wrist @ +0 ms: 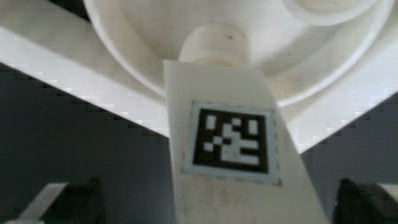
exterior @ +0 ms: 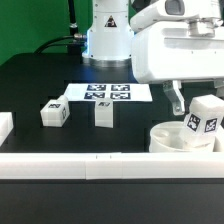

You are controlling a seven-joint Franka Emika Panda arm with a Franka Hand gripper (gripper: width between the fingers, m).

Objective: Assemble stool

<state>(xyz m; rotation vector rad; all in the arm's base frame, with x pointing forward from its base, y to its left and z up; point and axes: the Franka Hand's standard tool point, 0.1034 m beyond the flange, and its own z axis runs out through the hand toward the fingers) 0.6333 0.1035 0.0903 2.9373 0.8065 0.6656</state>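
Pincer [wrist: 217,192]: we read it as spread. In the wrist view its dark fingers [wrist: 64,203] stand one on either side of the leg [wrist: 228,110], and a strip of dark table shows between each finger and the leg's flanks. The exterior view agrees: the one finger we can see there hangs just beside the leg without touching it. So nothing is pinched. The leg lies straight ahead of the pincer, centred between the fingers, with its tag face toward the wrist camera. Its long axis runs from the pincer away to the seat [wrist: 143,45], and its narrowed, rounded tip meets the seat's face at the far end. We cannot tell whether that tip sits in a hole or only rests on the surface; the contact is too blurred. From outside, the leg stands near upright on the seat, perhaps leaning a little. The seat lies at the exterior view's right, close against the long white rail [exterior: 90,160] at the front of the table [exterior: 40,75]. Our judgement is that the coming move turns on that axis. The fingers would have to close across the leg's flanks, and any turn or push should run along the line from pincer to seat; off that line the leg could tip out. Well apart, toward the exterior view's left, one loose leg [exterior: 54,113] and a second loose leg [exterior: 103,113] lie on the table near the marker board [exterior: 105,92], not yet fitted.
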